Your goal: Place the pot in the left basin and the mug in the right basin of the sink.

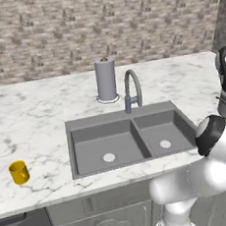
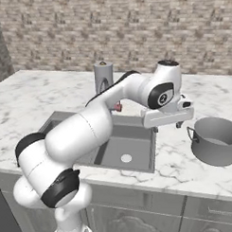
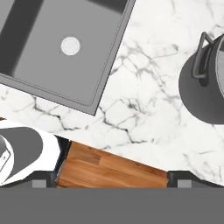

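Pot (image 2: 217, 141) is seen standing on the marble worktop (image 2: 36, 94) right of the sink (image 2: 138, 160), within reach; the tool (image 2: 166, 126), spread wide and empty, is held between them for the approach.

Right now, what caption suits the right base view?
Open gripper hovers over counter between sink and pot.

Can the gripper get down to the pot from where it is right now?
Probably yes. The open gripper hangs above bare counter just left of the pot, with nothing standing between them.
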Available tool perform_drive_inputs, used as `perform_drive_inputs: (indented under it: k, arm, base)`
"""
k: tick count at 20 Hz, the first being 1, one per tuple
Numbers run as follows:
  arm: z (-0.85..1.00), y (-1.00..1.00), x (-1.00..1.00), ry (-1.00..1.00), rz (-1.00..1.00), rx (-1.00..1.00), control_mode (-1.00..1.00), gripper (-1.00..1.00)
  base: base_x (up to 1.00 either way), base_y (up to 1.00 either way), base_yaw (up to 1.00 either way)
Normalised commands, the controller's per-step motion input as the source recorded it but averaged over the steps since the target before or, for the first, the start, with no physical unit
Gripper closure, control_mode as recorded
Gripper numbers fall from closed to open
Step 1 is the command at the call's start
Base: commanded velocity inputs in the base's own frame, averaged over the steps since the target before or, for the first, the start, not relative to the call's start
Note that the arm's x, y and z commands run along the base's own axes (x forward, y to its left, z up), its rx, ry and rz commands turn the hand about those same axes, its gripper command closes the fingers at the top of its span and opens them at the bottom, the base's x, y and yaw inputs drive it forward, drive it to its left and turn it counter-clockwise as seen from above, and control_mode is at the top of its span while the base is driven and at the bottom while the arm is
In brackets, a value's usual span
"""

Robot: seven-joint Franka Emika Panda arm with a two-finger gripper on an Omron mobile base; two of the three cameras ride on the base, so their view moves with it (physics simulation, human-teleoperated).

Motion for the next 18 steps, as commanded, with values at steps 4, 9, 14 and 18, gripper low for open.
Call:
perform_drive_inputs:
  k: [4, 9, 14, 18]
  arm:
    - [-0.17, -0.32, 0.09, 0.01, 0.01, 0.0, -1.0, -1.0]
    - [-0.14, -0.3, 0.16, 0.03, 0.05, 0.0, -1.0, -1.0]
    - [-0.02, -0.39, 0.07, 0.04, 0.05, 0.04, -1.0, -1.0]
    - [0.0, -0.35, 0.05, 0.03, 0.05, 0.03, -1.0, -1.0]
  base:
    - [0.0, 0.0, 0.0]
    - [0.0, 0.0, 0.0]
    - [0.0, 0.0, 0.0]
    - [0.0, 0.0, 0.0]
